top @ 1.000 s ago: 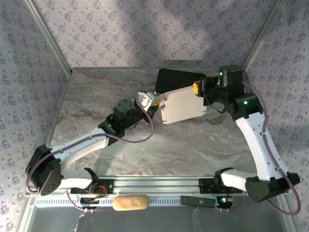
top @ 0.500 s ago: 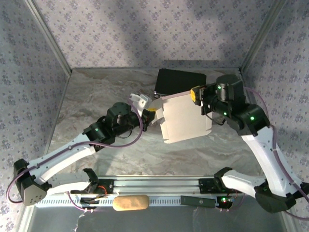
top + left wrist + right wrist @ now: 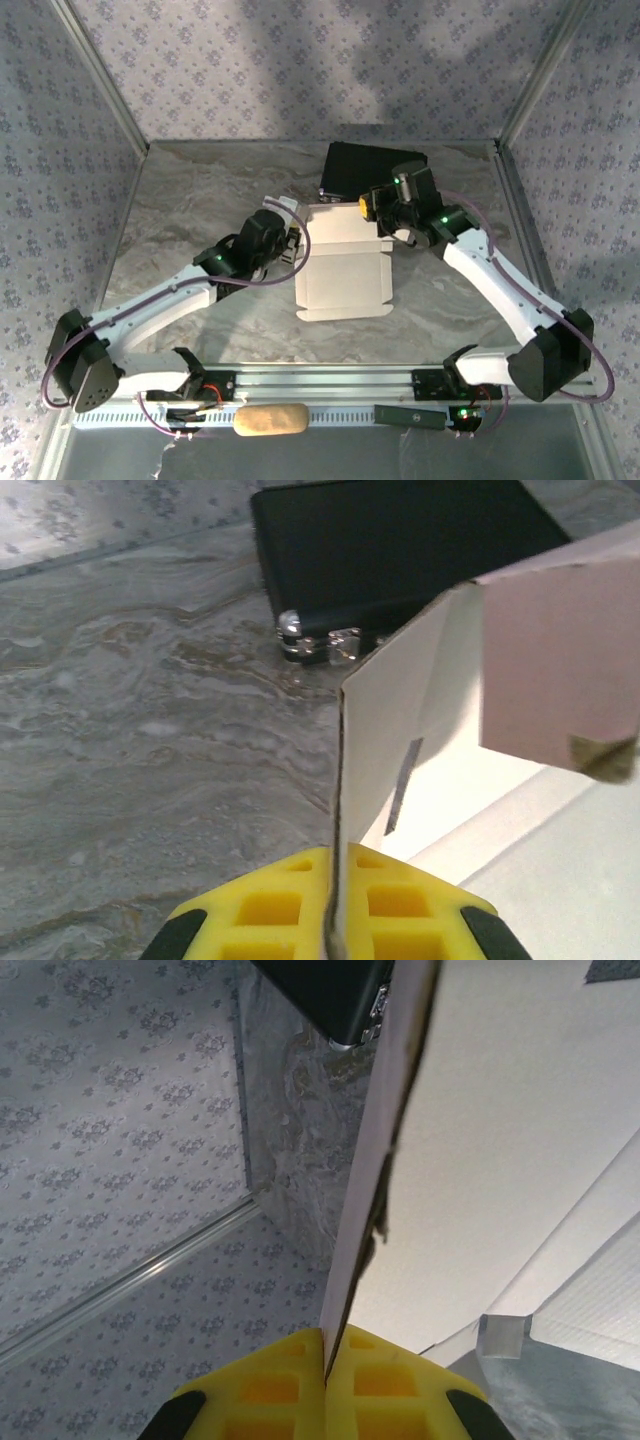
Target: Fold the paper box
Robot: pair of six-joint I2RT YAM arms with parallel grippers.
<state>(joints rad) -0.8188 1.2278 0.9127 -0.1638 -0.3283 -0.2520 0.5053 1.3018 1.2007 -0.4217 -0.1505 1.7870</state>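
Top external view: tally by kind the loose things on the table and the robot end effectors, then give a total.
paper box: 1
black case: 1
end effectors: 2 (left end effector, right end effector)
Total: 4

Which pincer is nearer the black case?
Right. The right pincer grips the far right corner of the paper box, just short of the black case; the left pincer grips its left edge, farther off.
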